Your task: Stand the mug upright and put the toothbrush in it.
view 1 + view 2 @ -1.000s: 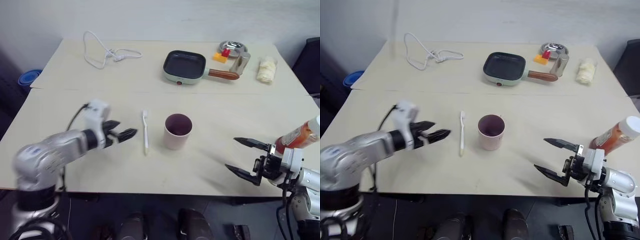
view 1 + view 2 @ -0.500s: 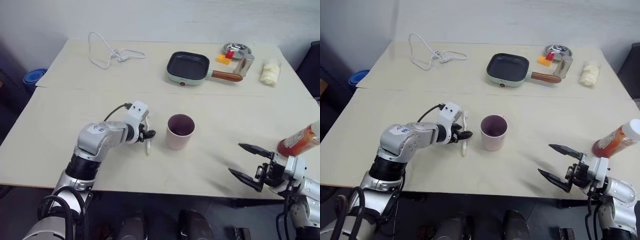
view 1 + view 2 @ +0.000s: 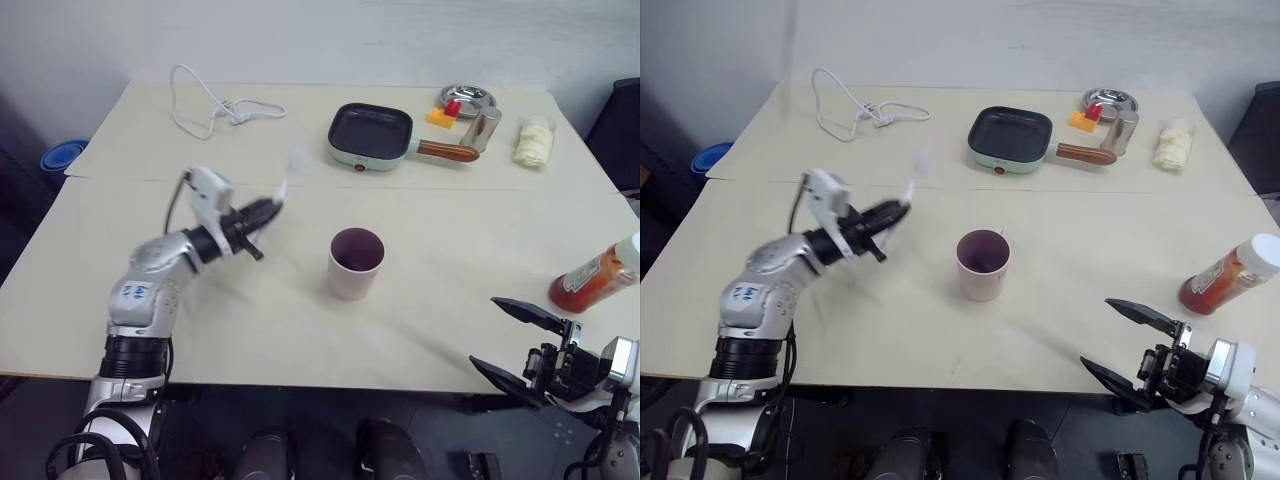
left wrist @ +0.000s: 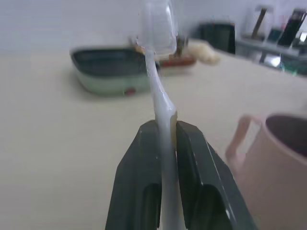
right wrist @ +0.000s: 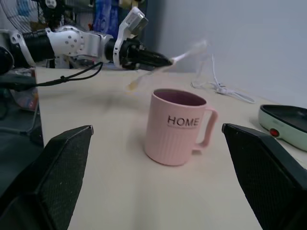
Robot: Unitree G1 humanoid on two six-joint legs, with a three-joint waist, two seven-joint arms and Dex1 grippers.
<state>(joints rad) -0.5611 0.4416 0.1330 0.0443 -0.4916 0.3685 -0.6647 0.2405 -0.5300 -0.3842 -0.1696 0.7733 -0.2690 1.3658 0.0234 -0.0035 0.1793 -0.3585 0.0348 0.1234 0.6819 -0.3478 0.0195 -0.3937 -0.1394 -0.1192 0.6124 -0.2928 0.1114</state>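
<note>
A lab-like room: plain tables (image 3: 300,330) set with scattered test props.

A pale beige table (image 3: 480,230) stands against a plain white wall (image 3: 330,40) above dark floor (image 3: 20,210).

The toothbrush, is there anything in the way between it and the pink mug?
No, nothing visible is. The left gripper holds the toothbrush up off the table, and the mug stands upright with only bare tabletop between them.
</note>
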